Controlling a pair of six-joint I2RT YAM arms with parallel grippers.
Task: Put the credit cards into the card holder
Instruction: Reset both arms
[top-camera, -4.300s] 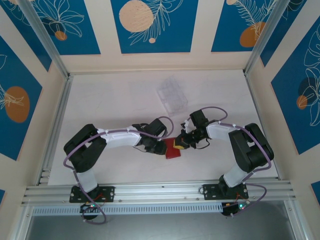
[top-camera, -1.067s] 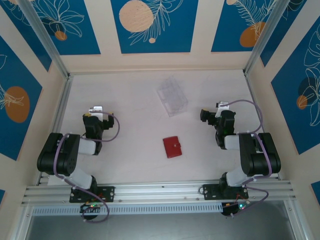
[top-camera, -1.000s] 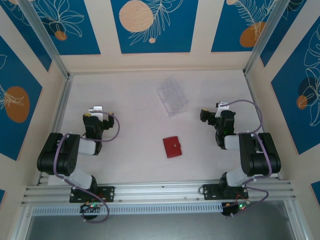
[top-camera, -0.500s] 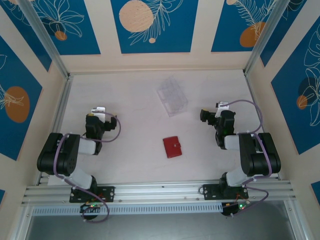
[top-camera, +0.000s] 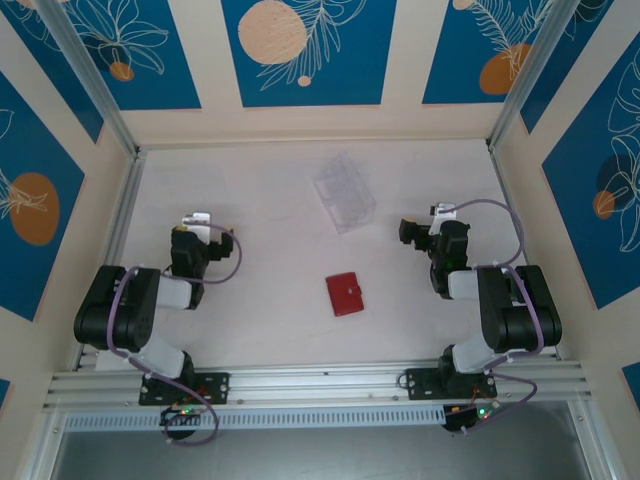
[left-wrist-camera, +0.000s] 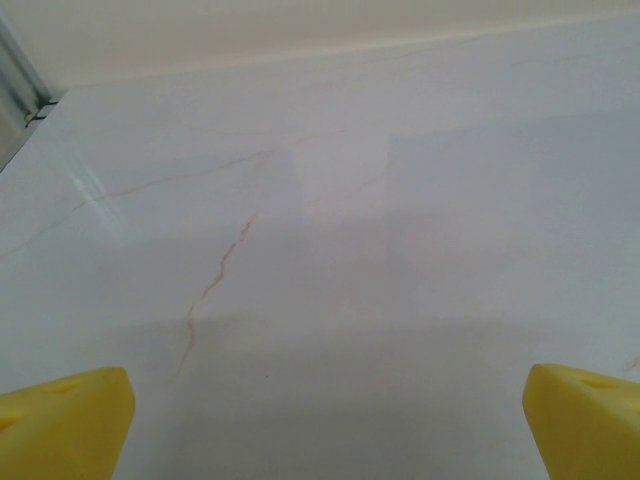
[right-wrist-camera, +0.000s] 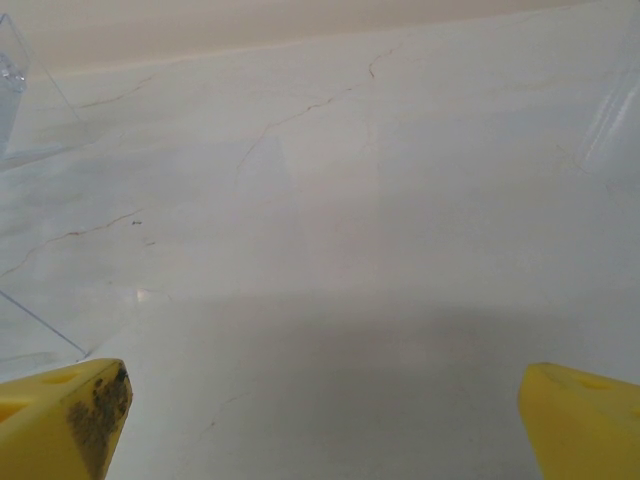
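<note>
Along the near edge runs a ribbed aluminium rail (top-camera: 320, 380), and both arm bases are bolted to it. The left arm (top-camera: 130, 305) and the right arm (top-camera: 510, 310) are each folded into a tight elbow over their own side, with black rounded joints, white link shells and a loop of purple cable.

The left jaws are spread wide. In the left wrist view the blunt yellow plastic fingertips (left-wrist-camera: 65, 420) sit at opposite bottom corners with nothing but worktop between them. The right jaws are just as wide apart and hold nothing; the left one of their yellow fingertips (right-wrist-camera: 60, 420) has a dark, speckled smudge on its inner face.

The worktop (top-camera: 250, 200) is smooth, glossy and white like marble, with thin brownish veins and soft reflections.

The card holder (top-camera: 346, 294) lies flat and shut on the worktop between the two arms, well apart from both. It is a small red wallet, nearly square, with a tiny snap dot on its top face.

Farther out, a clear ridged plastic tray (top-camera: 344, 191) lies at an angle. Behind it the cream walls carry blue panels (top-camera: 300, 50) printed with orange discs and white leaf outlines.
</note>
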